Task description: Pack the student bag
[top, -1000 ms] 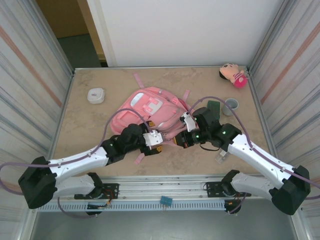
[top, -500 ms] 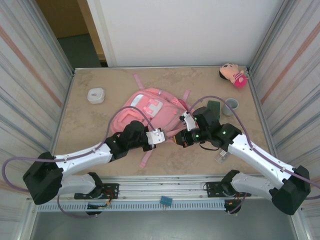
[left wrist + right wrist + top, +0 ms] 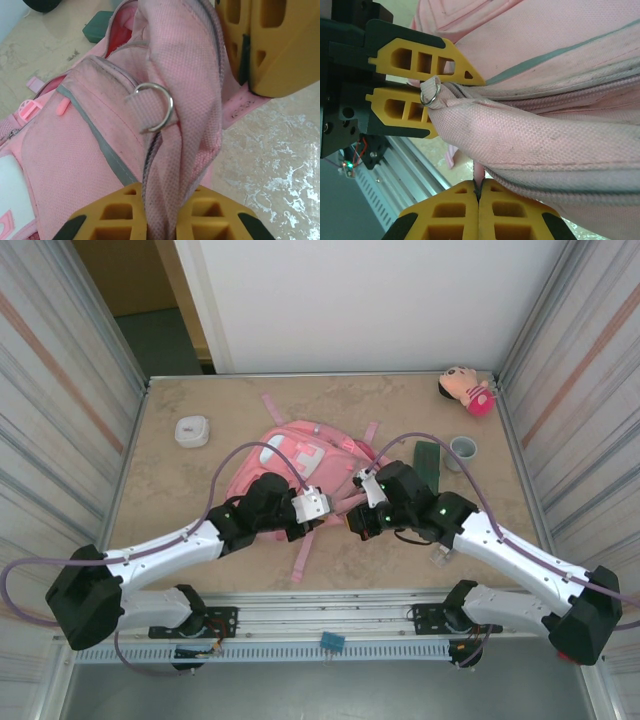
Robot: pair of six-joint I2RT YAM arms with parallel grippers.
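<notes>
1. Bag (image 3: pixel 285 455) lies flat at the middle of the table (image 3: pixel 170 480), pale patches facing up. Its near edge is bunched between the two grippers. One strap (image 3: pixel 303 558) trails toward the table's near edge.
2. At far left, a white round case (image 3: pixel 191 430) sits on the table, well apart from the bag.
3. Left gripper (image 3: pixel 160 197) reaches in from the left to the bag's near edge. Its jaws are pinched narrow on a fold of the pink fabric, which stands up from between them in the wrist view.
4. A metal ring (image 3: pixel 156 107) hangs in a small fabric loop on that fold, near the grip, beside a grey-edged zip seam.
5. Right gripper (image 3: pixel 479 192) meets the same edge from the right, close beside the left gripper. Its jaws are pressed together on a thin strip of the bag's pink fabric.
6. Right of the bag lies a green block (image 3: pixel 427 457), partly behind the right arm, with a grey cup (image 3: pixel 462 448) just beside it.
7. A small clear thing (image 3: pixel 441 555) lies by the right arm near the front. What it is cannot be told.
8. In the far right corner, a plush doll (image 3: pixel 465 390) lies by the wall.
</notes>
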